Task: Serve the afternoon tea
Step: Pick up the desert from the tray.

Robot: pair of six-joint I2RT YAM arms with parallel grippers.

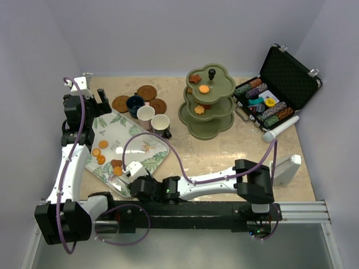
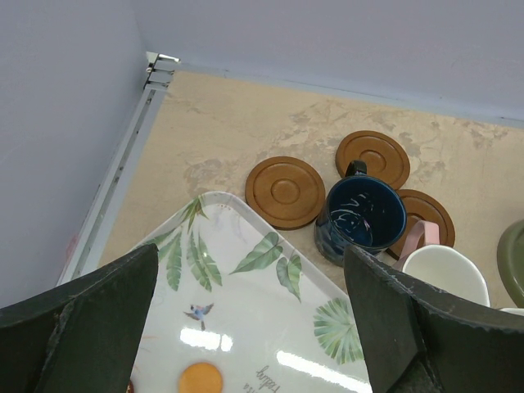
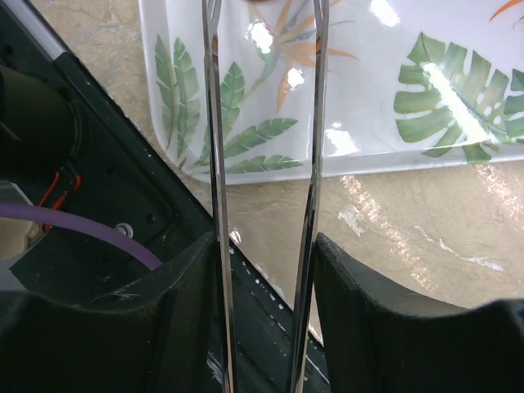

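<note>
At the near rim of the white leaf-patterned tray (image 1: 120, 134), the right tool (image 3: 264, 246) is closed on thin shiny metal tongs (image 3: 212, 123). One dark finger is pressed against the outside of each tong arm. The tong arms are apart along the visible length. Their tips are cut off at the top of the right wrist view, so it cannot be told whether anything is held in them. The tongs are pointed over the tray's near corner, with the marbled beige surface (image 3: 409, 213) below.

The left tool (image 2: 250, 262) is spread wide, with nothing between its fingers and nothing touched. It is held above the tray's far left corner.

Small orange round biscuits (image 1: 103, 144) are clustered at the tray's left side. One brown biscuit (image 1: 116, 163) lies close to the right tool.

Three round brown saucers (image 1: 147, 92) are laid on the surface just past the tray's far corner. The navy cup (image 2: 360, 221) stands upright among them; whether its base is on a saucer cannot be told. The pinkish-white cup (image 1: 146, 116) and the cream cup (image 1: 160, 123) stand upright side by side on the surface, just beside the tray's far right edge.

The olive-green three-tier stand (image 1: 208, 131) is set to the right of the cups, apart from the tray. A brown star biscuit (image 1: 195, 79) and an orange round biscuit (image 1: 204, 89) are seen on its top tier. Another orange biscuit (image 1: 200, 110) is on the middle tier.

The black case of poker chips (image 1: 291, 75) lies open at the far right corner.
</note>
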